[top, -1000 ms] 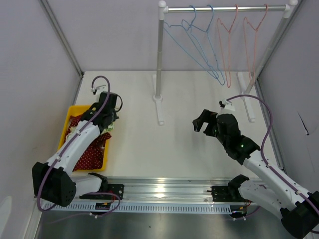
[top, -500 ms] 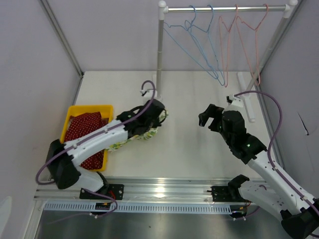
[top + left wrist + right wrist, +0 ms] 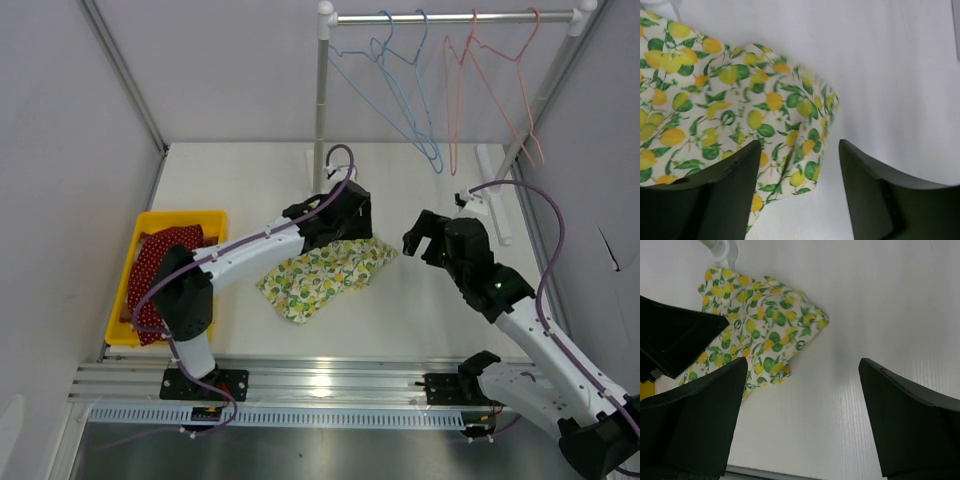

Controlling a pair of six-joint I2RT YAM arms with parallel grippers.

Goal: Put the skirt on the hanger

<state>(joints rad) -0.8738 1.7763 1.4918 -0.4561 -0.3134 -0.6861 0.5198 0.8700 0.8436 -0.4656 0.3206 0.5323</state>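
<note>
While my left arm stretches across the table (image 3: 250, 180) toward its middle, my left gripper (image 3: 352, 232) hangs over the far edge of the skirt (image 3: 325, 275), which lies loosely spread on the tabletop, lemon print up, between my two arms. Through my left wrist camera the left gripper (image 3: 800, 146) has its fingers (image 3: 735, 195) spread apart and pinching nothing; the skirt (image 3: 730, 105) lies below them, its folded corner showing in the gap. My right gripper (image 3: 418, 243) sits just to the right of the skirt, apart from it, and is also spread wide with nothing between the fingers. From my right wrist the right gripper (image 3: 802, 362) hovers over bare table, with the skirt (image 3: 760, 325) up and to the left and the dark body of my left gripper (image 3: 675, 335) beside the cloth. At the far edge stands the rack (image 3: 450, 17), with blue hangers (image 3: 405, 100) and pink hangers (image 3: 490, 80) hooked on its rail, its left foot right by the skirt. A yellow bin (image 3: 150, 225) on the left holds a red cloth (image 3: 160, 265).
</note>
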